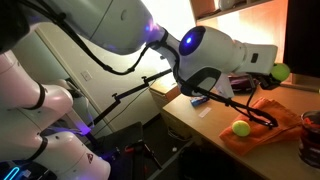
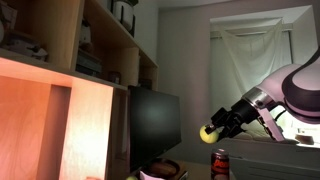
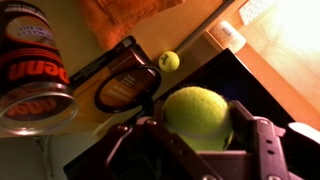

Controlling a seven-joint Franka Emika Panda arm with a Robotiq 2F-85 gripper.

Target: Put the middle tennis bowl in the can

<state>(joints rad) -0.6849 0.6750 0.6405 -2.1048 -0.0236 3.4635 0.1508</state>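
My gripper is shut on a fuzzy yellow-green tennis ball and holds it in the air above the table; both exterior views show this. The can, a dark reddish cylinder with a printed label, stands open-topped at the left of the wrist view, off to the side of the held ball. It also shows in both exterior views. A second tennis ball lies on the table. I see no third ball.
An orange cloth lies on the wooden table. A dark monitor stands by wooden shelves. A curtain hangs behind.
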